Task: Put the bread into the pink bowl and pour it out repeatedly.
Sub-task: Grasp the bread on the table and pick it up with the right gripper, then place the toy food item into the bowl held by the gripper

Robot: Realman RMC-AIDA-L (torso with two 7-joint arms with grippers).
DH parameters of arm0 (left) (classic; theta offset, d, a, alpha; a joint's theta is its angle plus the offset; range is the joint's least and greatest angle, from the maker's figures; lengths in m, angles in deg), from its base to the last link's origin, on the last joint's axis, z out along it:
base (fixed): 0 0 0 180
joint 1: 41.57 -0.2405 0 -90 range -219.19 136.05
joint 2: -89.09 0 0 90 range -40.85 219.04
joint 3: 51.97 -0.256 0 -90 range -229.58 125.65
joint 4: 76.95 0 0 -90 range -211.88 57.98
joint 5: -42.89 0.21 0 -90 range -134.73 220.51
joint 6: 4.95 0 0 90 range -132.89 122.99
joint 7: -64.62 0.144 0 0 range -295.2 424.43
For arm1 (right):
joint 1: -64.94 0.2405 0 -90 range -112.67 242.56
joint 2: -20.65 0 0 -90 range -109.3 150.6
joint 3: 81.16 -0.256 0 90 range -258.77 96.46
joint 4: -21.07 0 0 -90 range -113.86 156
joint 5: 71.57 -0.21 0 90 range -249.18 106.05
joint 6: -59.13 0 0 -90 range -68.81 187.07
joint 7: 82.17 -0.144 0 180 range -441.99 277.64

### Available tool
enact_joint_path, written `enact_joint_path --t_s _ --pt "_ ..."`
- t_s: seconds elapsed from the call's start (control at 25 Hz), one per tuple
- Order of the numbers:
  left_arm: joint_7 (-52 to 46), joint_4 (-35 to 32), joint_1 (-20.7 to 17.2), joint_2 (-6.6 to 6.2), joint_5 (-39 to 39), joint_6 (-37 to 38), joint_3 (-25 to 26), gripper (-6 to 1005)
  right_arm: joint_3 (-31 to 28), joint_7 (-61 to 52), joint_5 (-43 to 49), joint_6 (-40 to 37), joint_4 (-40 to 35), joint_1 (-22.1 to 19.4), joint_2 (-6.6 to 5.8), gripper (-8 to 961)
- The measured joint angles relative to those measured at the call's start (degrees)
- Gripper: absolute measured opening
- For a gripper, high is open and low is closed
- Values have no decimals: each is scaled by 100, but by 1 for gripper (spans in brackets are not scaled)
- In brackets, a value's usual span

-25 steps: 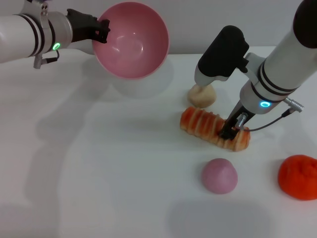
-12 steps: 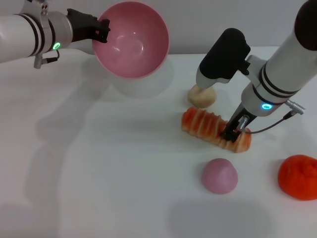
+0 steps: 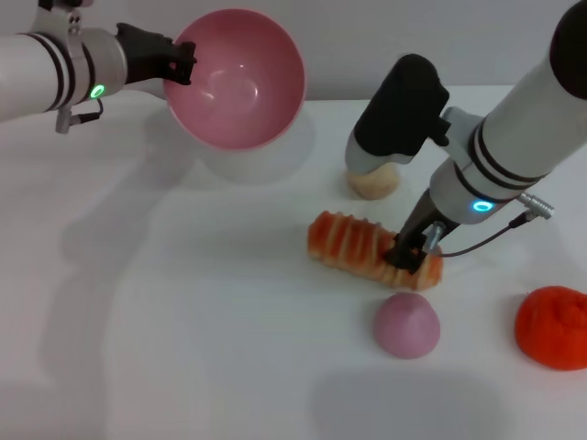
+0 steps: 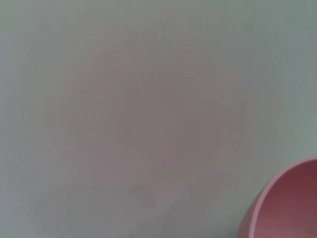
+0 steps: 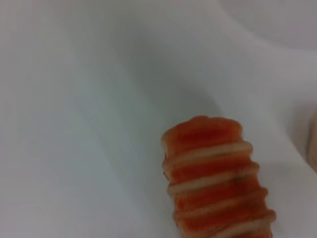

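Near the middle of the table, toward its right edge, the bread has slid leftward and a little toward the near edge since a second ago, and its far-left end now sits farther from the small beige bun. It lies flat on the white surface, long axis running from far-left to near-right, just beyond the pink dome-shaped lump. The right gripper has travelled with it, its dark fingers closed on the loaf's right end. That arm slants down from the far right corner, forearm steeply inclined, its blue ring light facing the camera, a dark wrist housing jutting over the bun.

The pink bowl has drifted slightly toward the left edge. It is held in the air above the far edge of the table, tilted so its glossy inside faces forward, and a shadow lies on the surface below it. The left gripper clamps the bowl's left rim; its arm reaches in almost level from the far left corner.

An orange lump rests by the right edge, well apart from the loaf.
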Motion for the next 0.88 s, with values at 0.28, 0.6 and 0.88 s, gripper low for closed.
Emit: enact_joint_path --t_s 0.28,0.6,0.88 --pt "-83 71 -112 -16 -5 60 41 42 336 -10 33 238 -1789 -735 -21 151" --pt "-128 52 -274 -40 -9 264 41 42 422 -324 106 -43 -3535 -1272 3 147" --pt "-77 80 -299 -33 5 474 -8 42 616 -715 112 -378 -4789 -1595 20 144"
